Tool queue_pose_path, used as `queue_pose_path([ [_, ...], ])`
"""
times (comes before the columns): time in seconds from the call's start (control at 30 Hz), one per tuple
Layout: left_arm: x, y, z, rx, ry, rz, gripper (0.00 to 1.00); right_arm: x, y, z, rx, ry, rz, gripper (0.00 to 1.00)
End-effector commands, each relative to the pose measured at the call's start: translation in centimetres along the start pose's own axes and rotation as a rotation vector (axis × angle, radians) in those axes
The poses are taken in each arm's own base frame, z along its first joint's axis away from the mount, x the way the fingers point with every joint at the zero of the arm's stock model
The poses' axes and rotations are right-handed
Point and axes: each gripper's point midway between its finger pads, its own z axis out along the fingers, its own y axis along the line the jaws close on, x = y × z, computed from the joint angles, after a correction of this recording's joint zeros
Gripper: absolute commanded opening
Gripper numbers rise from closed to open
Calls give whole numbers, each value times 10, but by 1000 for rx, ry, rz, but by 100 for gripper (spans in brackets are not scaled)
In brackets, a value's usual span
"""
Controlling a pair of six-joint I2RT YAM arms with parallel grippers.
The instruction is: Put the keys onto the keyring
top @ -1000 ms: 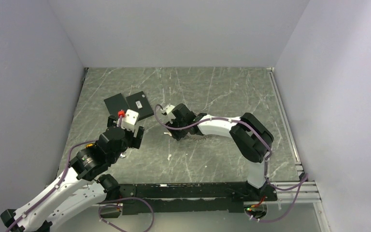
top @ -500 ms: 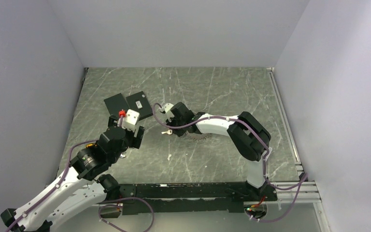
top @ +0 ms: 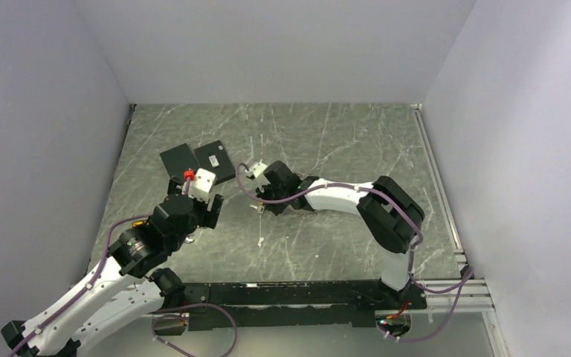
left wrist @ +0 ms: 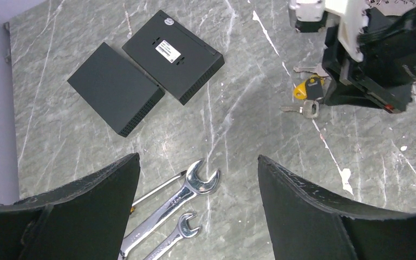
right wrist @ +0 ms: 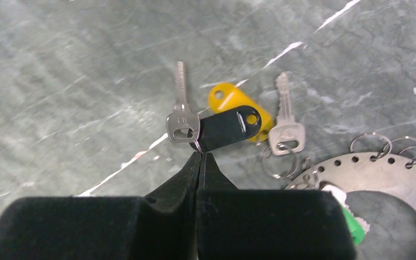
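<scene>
The keys point(right wrist: 181, 116), little silver ones with black and yellow bits, lie flat mid-desk point(right wrist: 59, 65); the keyring point(right wrist: 275, 162) is just right, touching one.

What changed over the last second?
The right gripper closed: its tips now meet at the small ring by the keys, though it's unclear whether it is gripping anything. Its arm nudged slightly left, then back. The left gripper stayed open and parked, and the black boxes didn't move.

A dark green-grey marbled table point(top: 342, 137) with white veins is closed in by plain pale lavender walls at its back point(top: 275, 44), left point(top: 37, 111) and right point(top: 520, 149) edges. A silver metal rail point(top: 436, 186) runs along the table's right edge. The light is soft and even.
</scene>
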Motion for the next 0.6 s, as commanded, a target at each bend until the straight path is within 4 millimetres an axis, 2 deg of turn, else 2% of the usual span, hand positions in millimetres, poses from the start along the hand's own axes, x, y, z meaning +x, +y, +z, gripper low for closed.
queue_pose_path([
  [0.0,-7,-4,3,14,-21,0,84,-23,26,-30,-36,-88,-35,0],
  [0.2,-7,-5,3,17,-19,3,83,-11,38,-34,-72,-76,9,0],
  [0.57,-8,-7,1,40,-27,1,82,18,41,-28,-63,-6,81,0],
])
